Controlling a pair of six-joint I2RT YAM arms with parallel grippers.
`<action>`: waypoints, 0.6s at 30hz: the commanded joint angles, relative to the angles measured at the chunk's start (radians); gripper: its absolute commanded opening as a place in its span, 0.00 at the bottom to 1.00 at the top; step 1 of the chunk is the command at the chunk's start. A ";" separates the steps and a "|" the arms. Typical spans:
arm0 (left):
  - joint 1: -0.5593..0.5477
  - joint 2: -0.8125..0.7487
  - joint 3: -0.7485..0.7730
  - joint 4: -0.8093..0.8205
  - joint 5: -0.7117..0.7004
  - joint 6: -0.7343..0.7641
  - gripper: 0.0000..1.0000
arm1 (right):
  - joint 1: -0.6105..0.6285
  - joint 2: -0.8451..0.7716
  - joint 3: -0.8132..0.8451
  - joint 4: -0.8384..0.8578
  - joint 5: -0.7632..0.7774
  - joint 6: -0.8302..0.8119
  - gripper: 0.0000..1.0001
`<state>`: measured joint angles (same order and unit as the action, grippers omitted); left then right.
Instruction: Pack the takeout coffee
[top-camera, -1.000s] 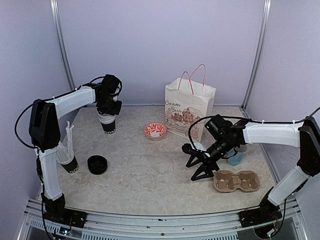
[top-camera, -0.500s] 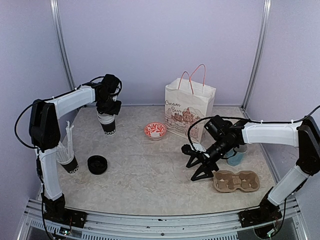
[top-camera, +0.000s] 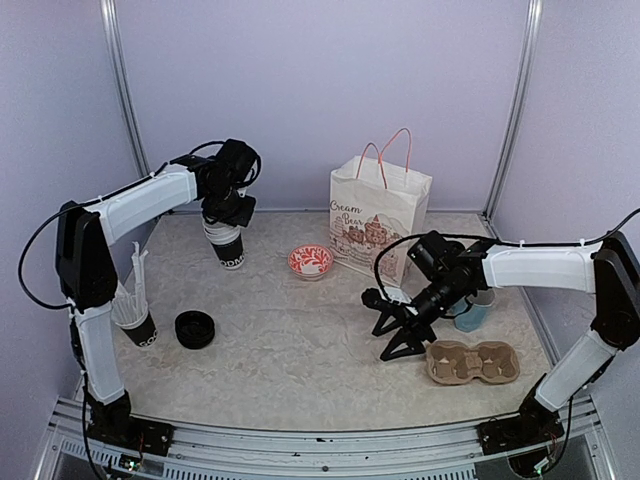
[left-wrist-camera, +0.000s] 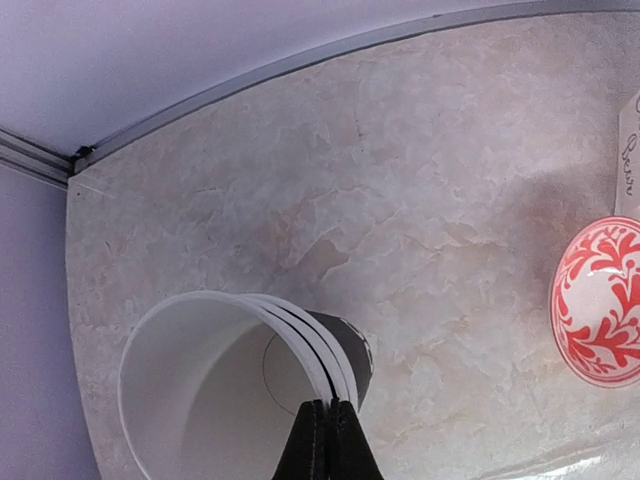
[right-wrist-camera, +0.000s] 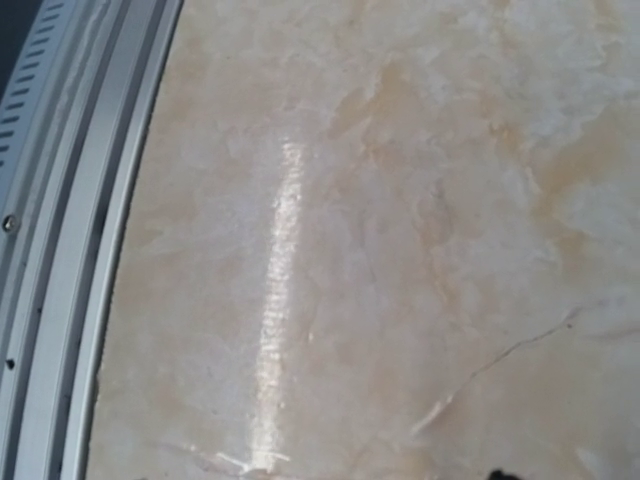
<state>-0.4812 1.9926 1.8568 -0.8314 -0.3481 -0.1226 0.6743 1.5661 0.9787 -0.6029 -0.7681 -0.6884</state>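
Clearly nothing is packed yet: left gripper (top-camera: 226, 214) pinches the rim of the lidless black paper cup (top-camera: 230, 250), right gripper (top-camera: 383, 340) stands open and empty, brown pulp carrier (top-camera: 472, 362) holds nothing.

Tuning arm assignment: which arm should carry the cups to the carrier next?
Left, probably: the left gripper is shut on the rim of the nested black cups. The right gripper is open and empty, though nearer the cardboard carrier.
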 joint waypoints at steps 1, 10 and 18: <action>-0.021 -0.042 0.066 -0.130 -0.098 -0.012 0.00 | 0.013 0.010 0.022 0.052 0.019 0.069 0.71; -0.104 -0.080 0.041 -0.132 -0.147 -0.023 0.00 | 0.013 0.015 0.025 0.059 0.018 0.087 0.71; -0.100 0.016 0.132 -0.138 -0.125 -0.041 0.00 | 0.013 0.015 0.016 0.066 0.040 0.084 0.71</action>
<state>-0.5934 1.9656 1.9347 -0.9619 -0.4213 -0.1577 0.6743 1.5738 0.9848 -0.5526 -0.7414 -0.6090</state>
